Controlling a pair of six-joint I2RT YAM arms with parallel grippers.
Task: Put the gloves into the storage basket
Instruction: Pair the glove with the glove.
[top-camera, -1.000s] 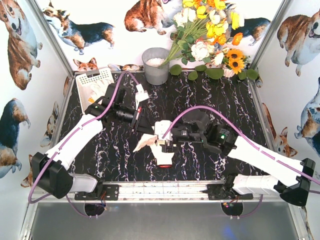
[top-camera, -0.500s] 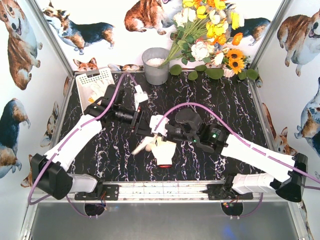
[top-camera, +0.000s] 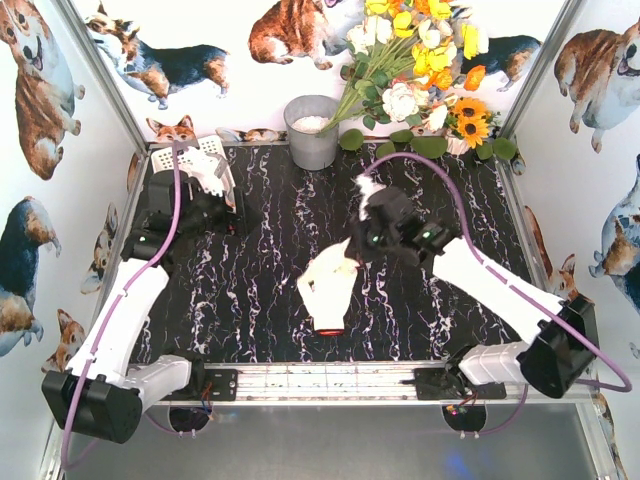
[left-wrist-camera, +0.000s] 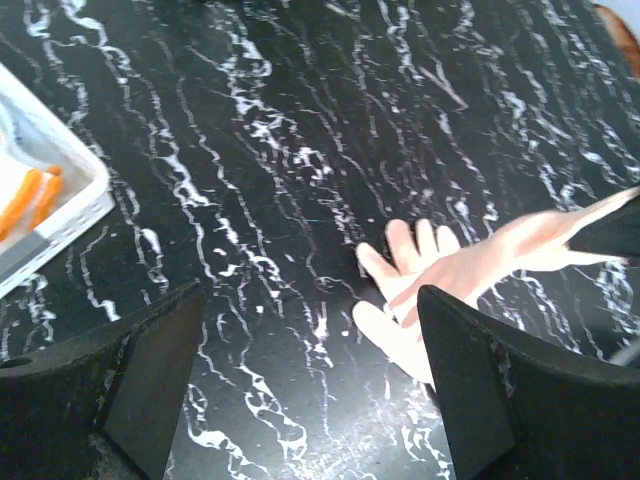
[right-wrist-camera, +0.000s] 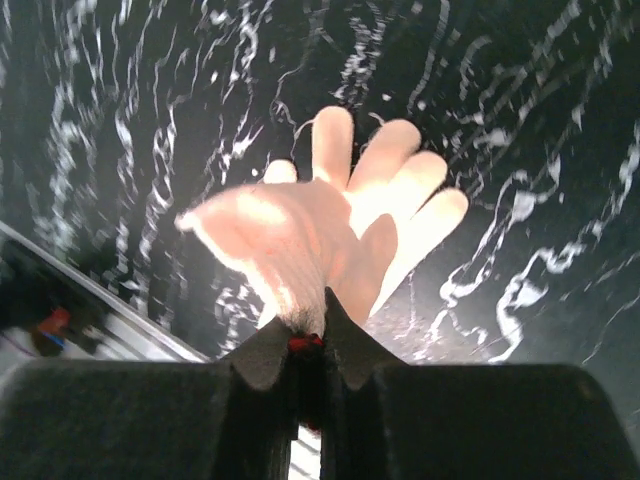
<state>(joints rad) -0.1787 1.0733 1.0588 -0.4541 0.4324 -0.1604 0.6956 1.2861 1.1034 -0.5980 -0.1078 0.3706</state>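
Marbled table (top-camera: 250, 290): storage basket (top-camera: 165, 158) lies well left of the right end effector (right-wrist-camera: 305, 335), apparently clenched on a white glove (right-wrist-camera: 330, 215) at its cuff; released left end effector (left-wrist-camera: 310, 310) is nearer.

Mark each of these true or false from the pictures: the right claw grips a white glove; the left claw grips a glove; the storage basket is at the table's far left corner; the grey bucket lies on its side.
1. The right claw is shut on a white glove. True; it pinches the cuff end and the glove's fingers hang down toward the table.
2. The left claw grips a glove. False; its jaws stand wide apart with nothing between them.
3. The storage basket is at the table's far left corner. True.
4. The grey bucket lies on its side. False; it stands upright at the far edge, beside the flowers.
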